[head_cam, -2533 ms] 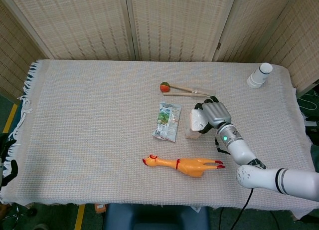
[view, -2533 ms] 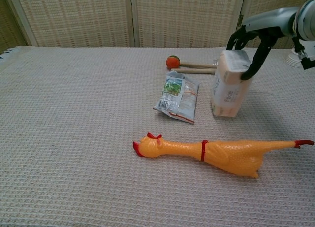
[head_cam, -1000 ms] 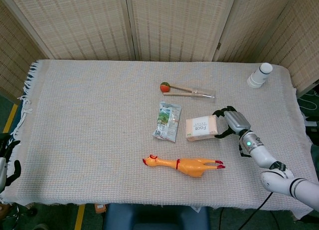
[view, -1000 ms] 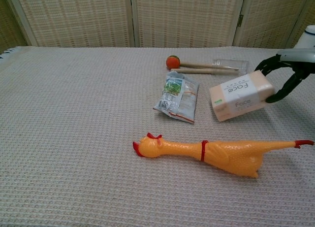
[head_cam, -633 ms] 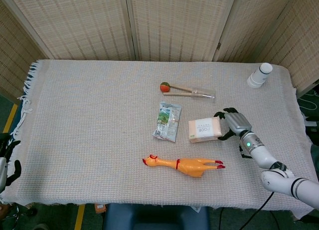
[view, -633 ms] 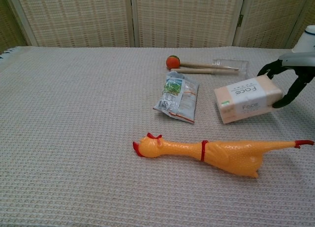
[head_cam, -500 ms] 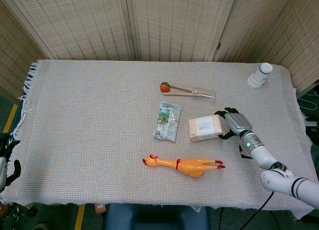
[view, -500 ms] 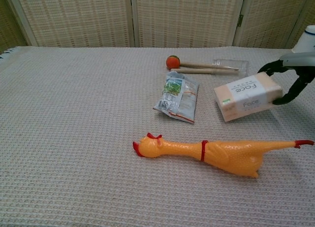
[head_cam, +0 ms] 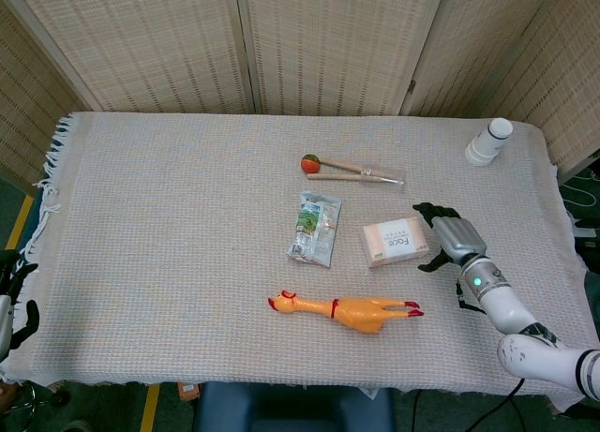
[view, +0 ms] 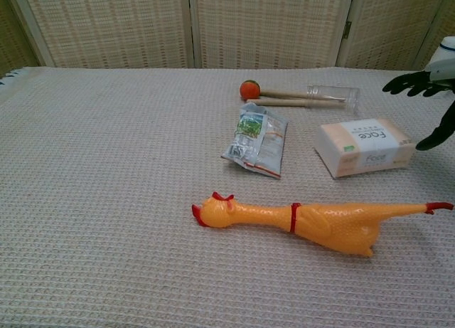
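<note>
The right hand point(head_cam: 450, 237) hangs with its fingers spread and holding nothing, just clear of the tissue pack point(view: 365, 156), which lies flat on the table cloth point(head_cam: 169, 226) right beside the fingertips. Pulling away cleanly calls for fingers kept wide, so none catches the pack's near end. Beyond the pack from the hand lies a snack pouch point(head_cam: 314, 228); the rubber chicken point(view: 313, 217) lies nearer the robot. The left hand is at the far left edge of the head view.
</note>
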